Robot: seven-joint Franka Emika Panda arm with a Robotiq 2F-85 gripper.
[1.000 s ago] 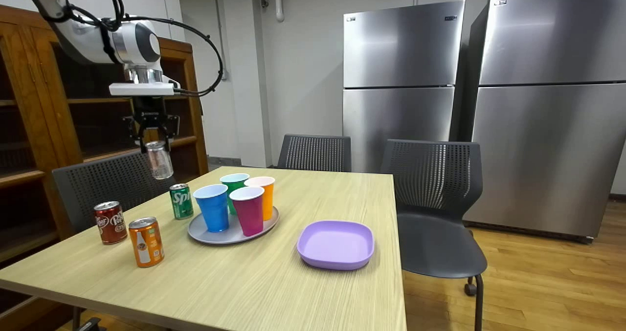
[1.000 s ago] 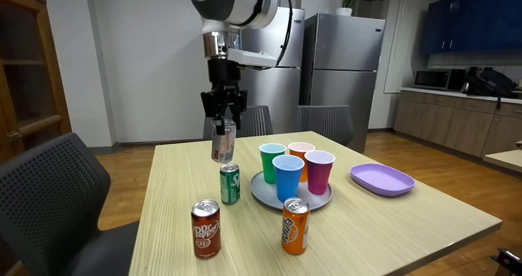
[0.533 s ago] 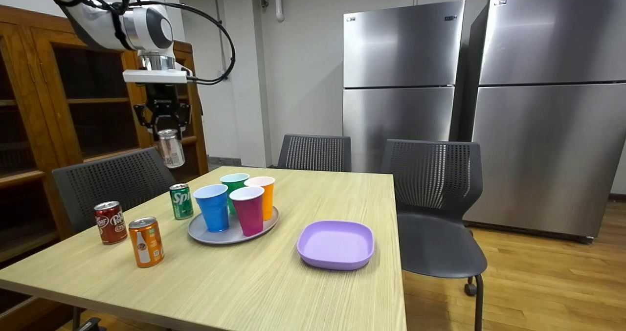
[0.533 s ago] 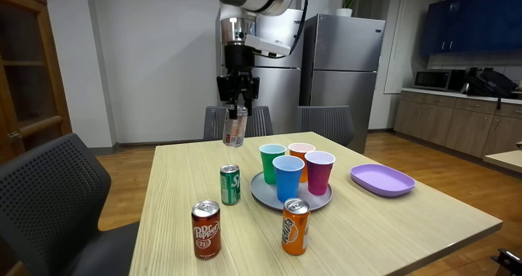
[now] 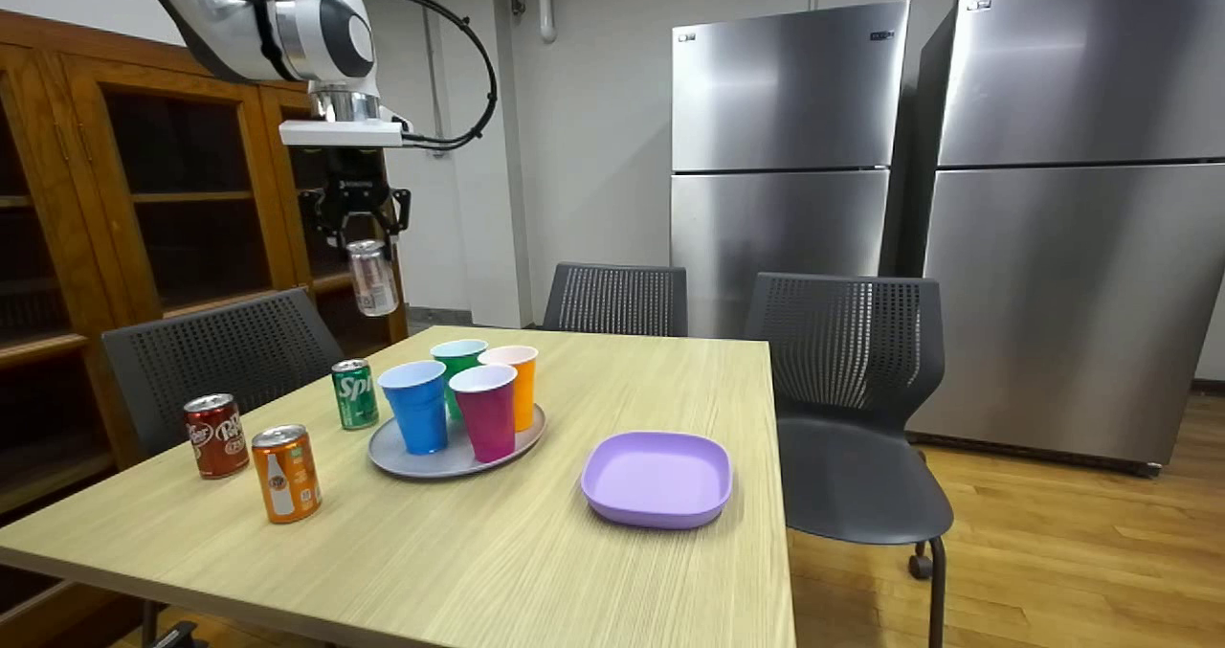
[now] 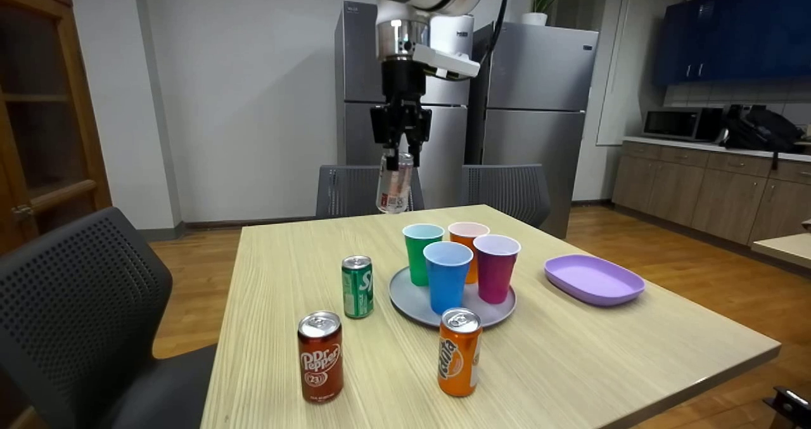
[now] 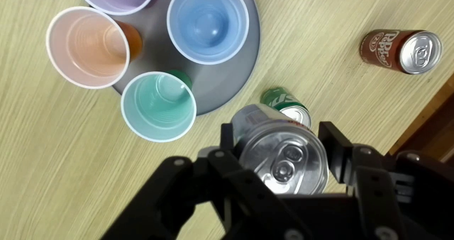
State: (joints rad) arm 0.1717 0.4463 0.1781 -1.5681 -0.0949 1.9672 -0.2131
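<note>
Wrist view: the black two-fingered tool [image 7: 277,142] grips a silver cylindrical metal can [image 7: 285,162] between its fingertips, near the lid. We judge the step in hand to be a carry, with the can held aloft, clear of the light wood-grain table [image 7: 53,162]; the next move calls for a firm grip and clearance underneath. The can's lid faces up toward the tool and its base points down. Its long axis leans off vertical in both exterior views. On the table, we find a green cylindrical metal can [image 7: 282,99] standing upright, partly hidden behind the held one. Near it lies a round grey plate [image 7: 227,80] bearing a blue plastic cup [image 7: 207,23], a green plastic cup [image 7: 158,107], an orange plastic cup [image 7: 88,48] and a magenta plastic cup [image 5: 486,413]. Farther out, we locate a dark red cylindrical metal can [image 7: 386,50], an orange cylindrical metal can [image 6: 459,356] and a shallow lilac plastic tray [image 5: 657,480].
</note>
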